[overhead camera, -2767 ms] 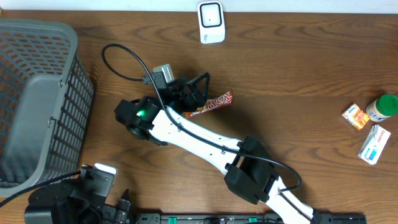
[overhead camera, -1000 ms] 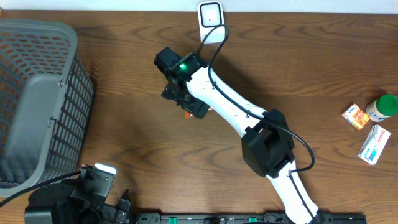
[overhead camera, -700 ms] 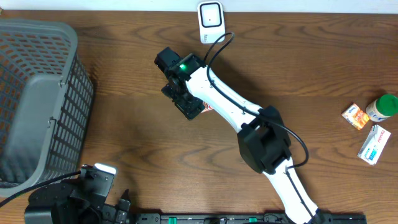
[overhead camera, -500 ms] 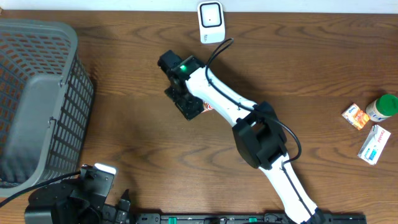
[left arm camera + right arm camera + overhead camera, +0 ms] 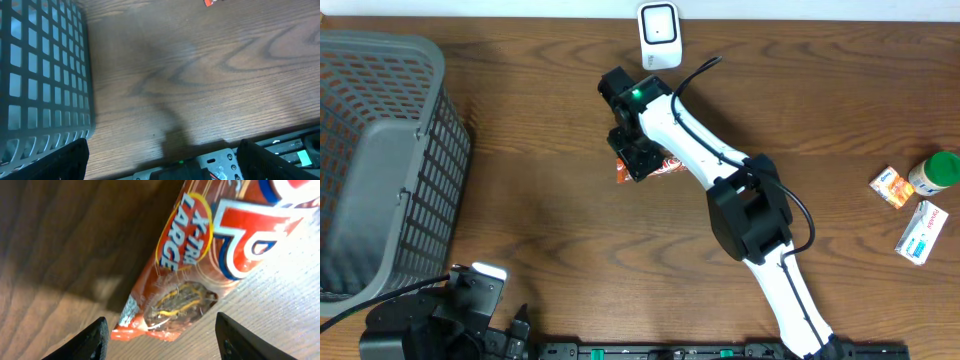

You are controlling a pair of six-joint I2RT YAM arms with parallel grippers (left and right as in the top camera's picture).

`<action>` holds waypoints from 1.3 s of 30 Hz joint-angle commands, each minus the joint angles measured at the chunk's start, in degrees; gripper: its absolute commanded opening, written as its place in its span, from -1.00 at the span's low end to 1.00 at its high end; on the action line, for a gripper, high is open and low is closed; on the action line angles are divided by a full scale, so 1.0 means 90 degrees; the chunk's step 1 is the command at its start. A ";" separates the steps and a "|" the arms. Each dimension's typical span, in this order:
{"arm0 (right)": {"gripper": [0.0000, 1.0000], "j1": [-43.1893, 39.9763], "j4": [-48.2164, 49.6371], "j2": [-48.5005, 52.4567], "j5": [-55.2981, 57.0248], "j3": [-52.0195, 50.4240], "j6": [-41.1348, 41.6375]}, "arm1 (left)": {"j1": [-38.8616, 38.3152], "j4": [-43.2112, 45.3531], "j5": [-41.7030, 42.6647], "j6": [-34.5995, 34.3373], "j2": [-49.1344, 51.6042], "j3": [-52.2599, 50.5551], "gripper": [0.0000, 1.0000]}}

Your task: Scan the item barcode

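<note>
Right hand (image 5: 162, 336) low, astride candy bar (image 5: 210, 245)

Right arm (image 5: 685, 140) reaches far forward from the near edge and angles up-left across the middle of the overhead view. Its black elbow joint (image 5: 748, 215) is bent, with a white link on either side. A green light shows on the wrist (image 5: 638, 95). Right end effector (image 5: 165, 337) points down, its fingers (image 5: 85, 340) standing apart at either edge of the wrist view. Left arm (image 5: 425, 325) sits folded at the near-left corner. Left end effector (image 5: 167, 162) is held high, its dark fingertips (image 5: 55, 162) spread wide.
</note>
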 commanded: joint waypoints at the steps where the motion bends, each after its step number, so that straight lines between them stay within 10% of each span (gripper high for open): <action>1: 0.25 0.0056 -0.0032 0.0075 -0.0044 -0.0007 -0.0010 | -0.0024 -0.0015 -0.0017 0.0036 -0.0022 0.0041 0.89; 12: 0.20 0.0007 0.0010 0.0437 -0.0151 -0.0007 0.0202 | -0.0024 -0.0015 -0.0019 0.0036 -0.0022 0.0041 0.89; 19: -0.93 0.0002 0.0027 0.0566 -0.0143 -0.0005 0.0192 | -0.0024 -0.0015 -0.0017 0.0036 -0.0022 0.0041 0.89; 25: -0.97 0.0000 0.0253 0.0469 -0.0573 0.0022 -0.0493 | -0.0024 -0.0015 -0.0017 0.0036 -0.0022 0.0041 0.89; 39: -0.98 -0.0027 0.2217 0.0199 -0.5377 0.0078 -0.7706 | -0.0024 -0.0015 -0.0019 0.0036 -0.0022 0.0041 0.89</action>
